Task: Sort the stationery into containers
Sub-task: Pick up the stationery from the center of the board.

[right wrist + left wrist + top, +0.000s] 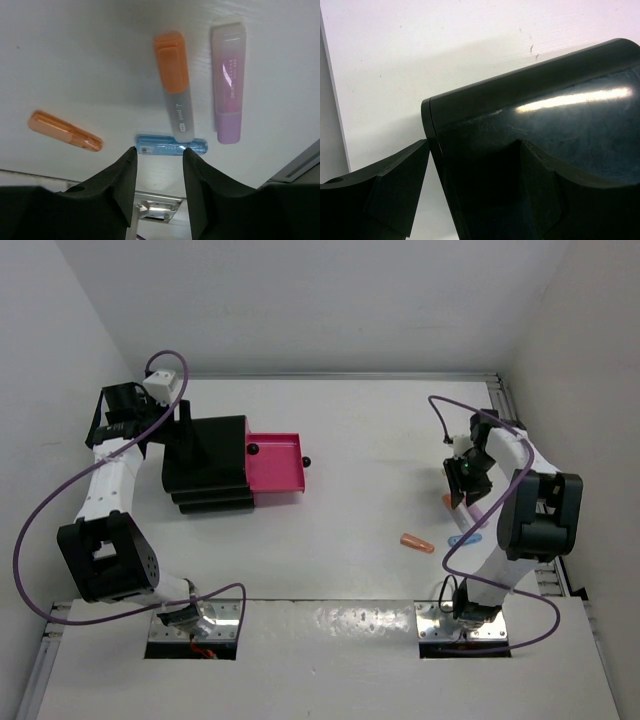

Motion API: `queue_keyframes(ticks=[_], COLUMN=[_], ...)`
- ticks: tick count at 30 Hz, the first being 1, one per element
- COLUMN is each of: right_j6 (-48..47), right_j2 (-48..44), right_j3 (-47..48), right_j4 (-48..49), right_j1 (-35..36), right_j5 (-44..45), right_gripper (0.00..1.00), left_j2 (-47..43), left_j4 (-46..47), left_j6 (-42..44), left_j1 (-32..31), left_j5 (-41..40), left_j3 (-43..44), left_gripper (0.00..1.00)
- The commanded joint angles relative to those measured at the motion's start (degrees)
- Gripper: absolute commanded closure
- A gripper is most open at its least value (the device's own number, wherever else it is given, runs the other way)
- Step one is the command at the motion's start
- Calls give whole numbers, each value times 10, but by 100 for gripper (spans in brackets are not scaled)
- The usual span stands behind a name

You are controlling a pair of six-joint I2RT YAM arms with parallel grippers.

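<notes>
The containers are a black stepped box (pixel 205 465) with one pink drawer (pixel 275 465) pulled out to the right. My left gripper (pixel 186 438) stands open astride the box's back corner (pixel 530 115), one finger (pixel 395 185) outside its wall. On the right lies the stationery: an orange-capped highlighter (pixel 175 85), a pink one (pixel 229 80), an orange one (pixel 65 131) and a light-blue one (pixel 170 146). My right gripper (pixel 159 152) hovers open just short of the light-blue highlighter, nothing between its fingers. From above it (pixel 462 485) hides only part of the highlighters.
The open drawer's round black knob (pixel 306 461) sticks out toward the table's middle. White walls close in the table at the back and sides. A metal rail (pixel 555 570) runs along the right edge near the highlighters.
</notes>
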Motion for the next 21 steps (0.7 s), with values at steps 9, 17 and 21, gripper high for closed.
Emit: queue_keyframes(ticks=[9,17,21], right_j6=[-38,-35,-24], right_j2=[19,71,95], right_j3=[-87,-88,-69], right_j4=[144,195,188], right_j1=[30,62,79], right_j5=[81,117,114], right_gripper=[56,57,64], left_j2=[14,18,19], left_j4=[-97,-97,-94], left_j6=[26,25,21], left_j1=[-17,-18,-18], left_j5=[-22,-18,-14], left_j3=[-42,-44,-45], left_gripper=[22,22,22])
